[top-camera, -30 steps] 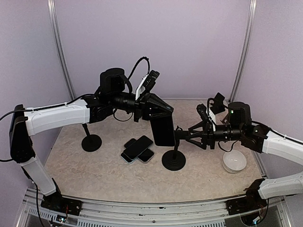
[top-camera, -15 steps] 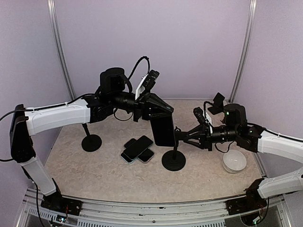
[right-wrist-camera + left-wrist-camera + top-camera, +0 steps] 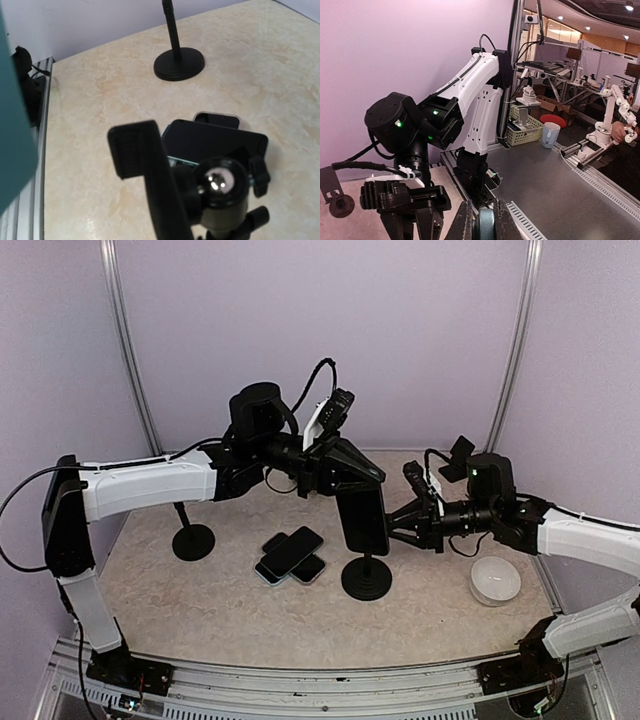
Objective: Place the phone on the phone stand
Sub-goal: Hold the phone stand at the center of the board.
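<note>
My left gripper (image 3: pixel 352 485) is shut on the top of a dark phone (image 3: pixel 362 520) and holds it upright just above the black phone stand (image 3: pixel 367 578). In the left wrist view the phone's edge (image 3: pixel 485 226) sits between the fingers (image 3: pixel 464 222). My right gripper (image 3: pixel 395 525) reaches in from the right and closes on the stand's clamp head behind the phone. The right wrist view shows the stand's ribbed clamp arm (image 3: pixel 142 165) and ball joint (image 3: pixel 220 182) close up, with the phone's teal edge (image 3: pixel 12 125) at the left. My right fingers do not show there.
Several spare phones (image 3: pixel 290 555) lie stacked on the table left of the stand; they also show in the right wrist view (image 3: pixel 215 140). A second black stand (image 3: pixel 192 540) stands at the left, seen too in the right wrist view (image 3: pixel 178 62). A white bowl (image 3: pixel 495 580) sits at the right.
My left arm has carried the phone to the right, closer over the stand's head. My right gripper has shifted slightly up and left. The stand's base has not moved.
</note>
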`<state>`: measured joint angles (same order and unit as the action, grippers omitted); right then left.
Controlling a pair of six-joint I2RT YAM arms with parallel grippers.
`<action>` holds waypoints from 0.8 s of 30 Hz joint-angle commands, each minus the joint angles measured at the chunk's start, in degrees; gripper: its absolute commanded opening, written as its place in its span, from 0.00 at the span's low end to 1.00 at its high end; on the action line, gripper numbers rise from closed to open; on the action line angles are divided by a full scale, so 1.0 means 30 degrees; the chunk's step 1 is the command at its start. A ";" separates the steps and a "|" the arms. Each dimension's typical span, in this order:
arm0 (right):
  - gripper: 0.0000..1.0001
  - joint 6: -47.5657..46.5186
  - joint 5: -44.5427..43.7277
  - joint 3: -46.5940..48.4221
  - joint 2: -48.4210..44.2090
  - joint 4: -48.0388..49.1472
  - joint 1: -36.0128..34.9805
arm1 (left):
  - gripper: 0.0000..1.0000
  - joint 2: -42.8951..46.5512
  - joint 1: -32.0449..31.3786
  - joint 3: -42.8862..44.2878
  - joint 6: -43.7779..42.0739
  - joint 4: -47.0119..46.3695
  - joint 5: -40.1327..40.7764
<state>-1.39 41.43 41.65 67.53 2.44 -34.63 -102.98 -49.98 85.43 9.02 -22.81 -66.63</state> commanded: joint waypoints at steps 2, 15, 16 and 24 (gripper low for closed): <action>0.00 -0.0535 0.1726 0.1074 0.1038 -0.0808 0.0030 | 0.00 -0.1671 -0.0157 0.0762 0.4527 -0.6892 -0.2472; 0.00 -0.1696 0.4281 0.2730 0.2635 -0.2134 0.0045 | 0.00 -0.5310 -0.0089 0.2236 1.3343 -1.7219 -0.4454; 0.00 -0.1708 0.4371 0.2754 0.2663 -0.2153 0.0032 | 0.00 -0.5493 -0.0050 0.2385 1.3390 -1.7184 -0.4546; 0.00 -0.1990 0.4735 0.3060 0.2683 -0.2487 0.0060 | 0.00 -0.6206 0.0477 0.2539 1.3911 -1.6884 -0.4887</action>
<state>-7.53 51.75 48.84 75.26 -3.38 -34.37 -120.42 -49.50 91.35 48.64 -70.78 -80.86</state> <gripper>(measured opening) 0.226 0.090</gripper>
